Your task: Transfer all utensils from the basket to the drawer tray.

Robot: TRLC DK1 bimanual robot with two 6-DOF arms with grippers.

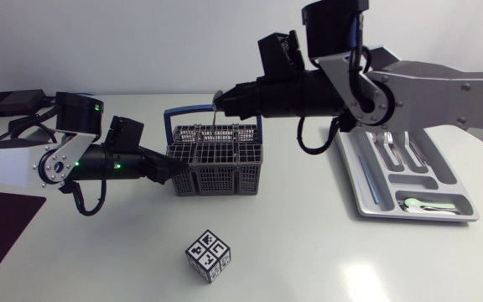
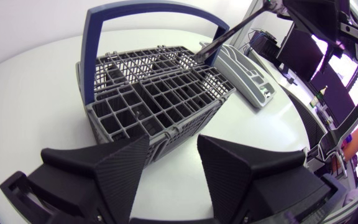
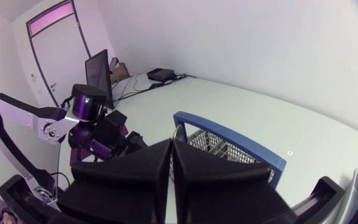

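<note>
While several pieces already lie in the drawer tray (image 1: 418,216), among them metal cutlery (image 1: 390,144) in its upper slots and a pale green utensil (image 1: 430,204) in the crosswise compartment at the near end, the job looks well advanced but not finished. One slender metal utensil (image 1: 215,116) is on its way out of the grey cutlery basket (image 1: 216,164). It hangs upright under the right gripper (image 1: 219,101), with its lower end at the rim of a rear compartment, just beside the blue handle (image 1: 193,109). What kind of utensil it is cannot be told. Seen from the left wrist, the basket's nearer compartments look bare, though the grid hides their floors, so whether anything else waits inside is uncertain. As I judge it, this piece must be carried across to the tray, which stands well apart on the right side of the table. The right gripper's wedge fingers are pressed nearly together, pinching the thin handle between their tips. The left gripper (image 2: 174,142) sits low at the basket's left wall with its fingers about half open and holding nothing. The basket's near corner stands just ahead of them, and contact cannot be made out. It seems placed to steady the basket.
</note>
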